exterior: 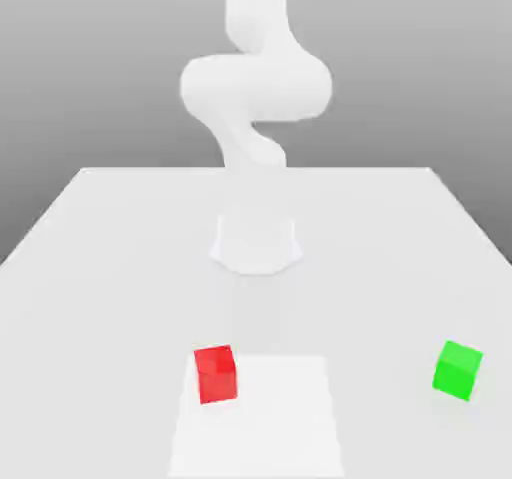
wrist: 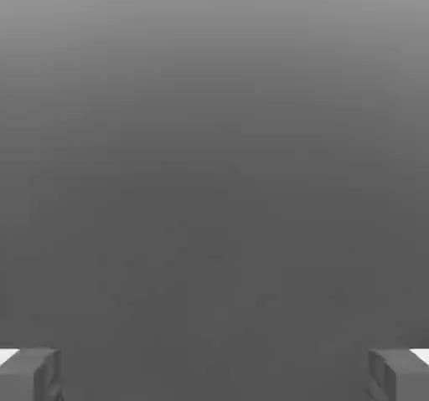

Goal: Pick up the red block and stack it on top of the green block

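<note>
The red block (exterior: 216, 373) sits on the white table (exterior: 100, 267) near its front edge, towards the exterior view's left. The green block (exterior: 458, 369) rests on the same table at about the same depth, far to the exterior view's right, well apart from the red one. In the hand view my gripper (wrist: 214, 374) stands open, its two grey fingertips (wrist: 29, 374) wide apart with nothing between them and plain grey background beyond. The white arm (exterior: 255, 87) rises from its base (exterior: 256, 242) behind the blocks and runs up past the exterior view's top edge.
A slightly brighter rectangular patch (exterior: 260, 417) lies on the table front, with the red block at its left corner. The arm's round base stands at mid-table behind both blocks. The table's back edge (exterior: 256, 170) runs behind the base.
</note>
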Controlling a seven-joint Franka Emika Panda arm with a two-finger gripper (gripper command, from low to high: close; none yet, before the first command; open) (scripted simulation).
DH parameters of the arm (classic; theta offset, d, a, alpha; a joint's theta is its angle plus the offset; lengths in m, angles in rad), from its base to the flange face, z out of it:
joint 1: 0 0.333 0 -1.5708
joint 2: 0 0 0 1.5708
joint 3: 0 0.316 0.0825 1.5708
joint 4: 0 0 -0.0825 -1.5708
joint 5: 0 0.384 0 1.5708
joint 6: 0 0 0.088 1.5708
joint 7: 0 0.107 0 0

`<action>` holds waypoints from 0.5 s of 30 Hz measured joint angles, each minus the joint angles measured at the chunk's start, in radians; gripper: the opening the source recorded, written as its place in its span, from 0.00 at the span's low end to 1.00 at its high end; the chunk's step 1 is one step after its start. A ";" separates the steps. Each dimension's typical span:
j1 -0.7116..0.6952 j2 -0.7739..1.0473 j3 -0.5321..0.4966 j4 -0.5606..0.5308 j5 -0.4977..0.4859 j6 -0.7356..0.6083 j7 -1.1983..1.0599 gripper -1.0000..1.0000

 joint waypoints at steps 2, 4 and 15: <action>-0.052 0.066 0.044 -0.043 -0.014 0.041 0.108 0.50; -0.099 0.130 0.082 -0.085 -0.028 0.081 0.211 0.50; -0.303 0.477 0.203 -0.308 -0.082 0.291 0.750 0.50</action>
